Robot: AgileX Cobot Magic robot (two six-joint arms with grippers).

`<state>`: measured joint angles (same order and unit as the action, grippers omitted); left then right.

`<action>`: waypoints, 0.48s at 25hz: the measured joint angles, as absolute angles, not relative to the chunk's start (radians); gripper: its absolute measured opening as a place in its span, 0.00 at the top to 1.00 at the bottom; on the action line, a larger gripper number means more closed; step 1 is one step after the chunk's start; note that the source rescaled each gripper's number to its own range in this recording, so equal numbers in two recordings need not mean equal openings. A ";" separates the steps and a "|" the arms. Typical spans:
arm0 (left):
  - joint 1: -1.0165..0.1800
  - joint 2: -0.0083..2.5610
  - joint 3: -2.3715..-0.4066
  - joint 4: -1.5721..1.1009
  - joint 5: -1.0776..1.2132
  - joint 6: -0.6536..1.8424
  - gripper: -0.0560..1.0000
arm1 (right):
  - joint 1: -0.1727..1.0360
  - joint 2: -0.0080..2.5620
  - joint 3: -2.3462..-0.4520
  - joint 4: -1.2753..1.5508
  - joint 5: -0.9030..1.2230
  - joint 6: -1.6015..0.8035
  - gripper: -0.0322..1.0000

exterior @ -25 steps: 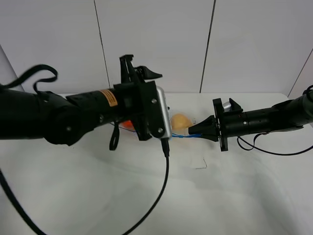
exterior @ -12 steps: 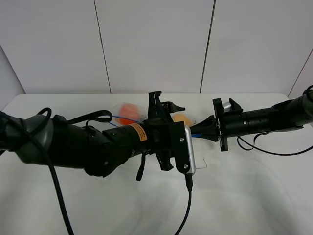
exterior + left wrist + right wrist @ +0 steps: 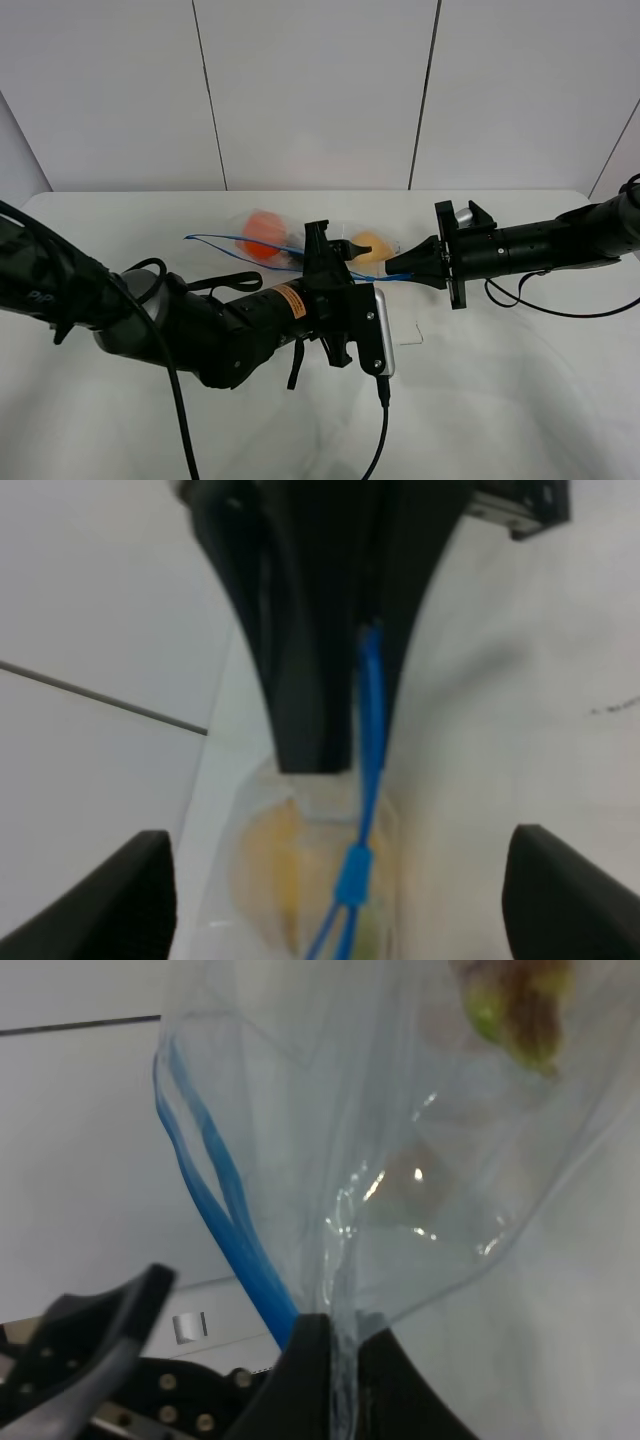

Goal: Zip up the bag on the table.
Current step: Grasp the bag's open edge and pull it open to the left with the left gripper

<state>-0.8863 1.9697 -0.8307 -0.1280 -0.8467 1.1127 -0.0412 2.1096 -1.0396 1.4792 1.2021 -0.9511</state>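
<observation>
**Exterior high view.** A white, matte table (image 3: 520, 400) fills the lower field. Behind it stands a pale panelled wall (image 3: 310, 90) divided by dark vertical seams. The bag (image 3: 295, 238) is clear plastic and holds an orange item (image 3: 262, 222) and a yellow one (image 3: 370, 245). It sits near the table's centre, between the two arms, with its blue zipper strip (image 3: 215, 239) stretched in a line toward the right.

The right gripper (image 3: 393, 267) reaches in from the right and is clenched on the bag's corner at the strip's end. The right wrist view shows film and strip pinched between its closed jaws.

The left gripper (image 3: 336, 244) hangs at the bag's middle with its fingers (image 3: 140, 890) spread wide, grasping nothing. In the left wrist view the blue slider (image 3: 352, 875) lies between those fingers — toward the right gripper the strip runs as one line, and on the near side it splits in two.
</observation>
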 joint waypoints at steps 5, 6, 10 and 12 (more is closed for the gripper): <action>-0.886 1.985 -0.831 -0.127 -0.888 1.126 0.10 | -0.041 2.110 -1.040 1.479 1.202 -0.951 0.96; -0.886 1.985 -0.831 -0.123 -0.895 1.127 0.11 | -0.041 2.110 -1.040 1.479 1.202 -0.951 0.96; -0.886 1.985 -0.831 -0.099 -0.908 1.127 0.21 | -0.041 2.110 -1.040 1.479 1.202 -0.951 0.96; -0.886 1.987 -0.831 -0.082 -0.911 1.127 0.24 | -0.041 2.110 -1.040 1.479 1.202 -0.951 0.96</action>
<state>-0.8863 1.9870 -0.8307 -0.0819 -0.9113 1.1268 -0.0412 2.1096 -1.0396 1.4792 1.2021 -0.9511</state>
